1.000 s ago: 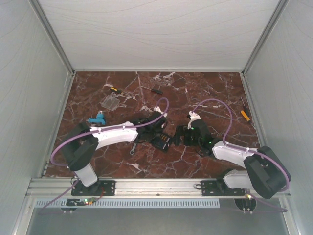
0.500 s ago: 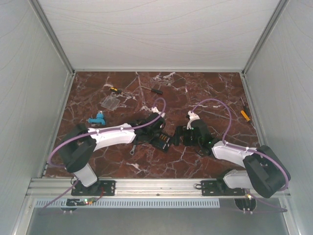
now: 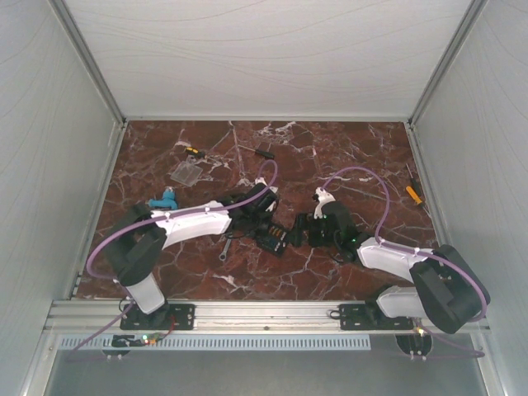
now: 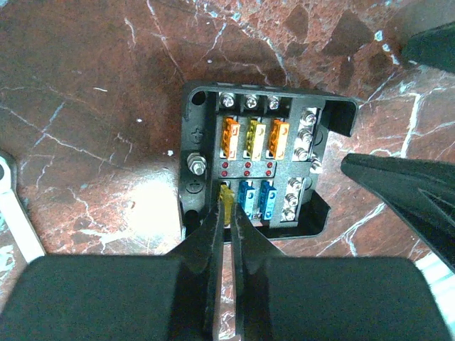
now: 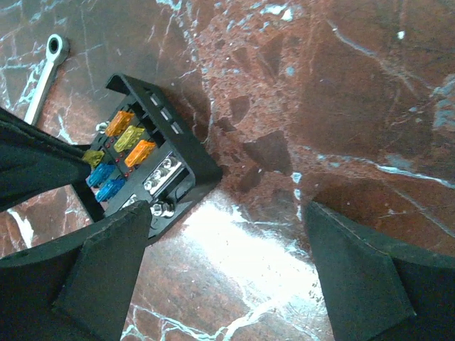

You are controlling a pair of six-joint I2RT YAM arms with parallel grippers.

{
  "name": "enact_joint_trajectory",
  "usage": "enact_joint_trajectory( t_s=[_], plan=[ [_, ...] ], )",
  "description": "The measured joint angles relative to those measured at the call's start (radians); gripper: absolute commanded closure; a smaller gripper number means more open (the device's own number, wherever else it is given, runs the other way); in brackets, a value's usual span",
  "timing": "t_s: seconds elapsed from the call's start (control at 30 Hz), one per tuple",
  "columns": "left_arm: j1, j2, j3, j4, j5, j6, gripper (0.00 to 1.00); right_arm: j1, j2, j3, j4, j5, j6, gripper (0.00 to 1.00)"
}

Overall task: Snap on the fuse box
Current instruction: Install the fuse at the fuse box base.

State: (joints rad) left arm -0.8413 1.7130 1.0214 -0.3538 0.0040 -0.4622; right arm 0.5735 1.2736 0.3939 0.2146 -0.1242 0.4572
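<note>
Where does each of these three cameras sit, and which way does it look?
Top external: above and behind, looking down on the table; left arm and right arm show.
Left wrist: looks down past the left gripper, shut on a yellow fuse in the fuse box.
Right wrist: looks down through the open right gripper.
Both wrist views share the fuse box.

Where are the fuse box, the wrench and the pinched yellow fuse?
fuse box (image 4: pixel 264 169), left wrist view, middle of its open inside.
wrench (image 5: pixel 43 82), right wrist view, its handle.
pinched yellow fuse (image 4: pixel 226 200), left wrist view, its top edge.
</note>
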Motion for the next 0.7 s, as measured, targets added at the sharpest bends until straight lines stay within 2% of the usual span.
enact_joint_trajectory(
  t_s=[0.17, 0.37, 0.57, 0.7],
  plan=[
    [0.004, -0.041, -0.058, 0.043, -0.006, -0.052, 1.0, 0.013, 0.018, 0.013, 0.0, -0.055, 0.009, 0.19],
    [0.004, -0.05, -0.071, 0.056, -0.016, -0.088, 1.0, 0.049, 0.118, 0.087, 0.014, -0.128, 0.051, 0.26],
    [-0.004, -0.05, -0.053, 0.021, -0.051, -0.087, 0.94, 0.05, 0.201, 0.152, 0.024, -0.157, 0.083, 0.29],
    [-0.015, -0.044, -0.038, -0.002, -0.077, -0.066, 0.98, 0.046, 0.204, 0.156, 0.025, -0.162, 0.091, 0.3]
  ],
)
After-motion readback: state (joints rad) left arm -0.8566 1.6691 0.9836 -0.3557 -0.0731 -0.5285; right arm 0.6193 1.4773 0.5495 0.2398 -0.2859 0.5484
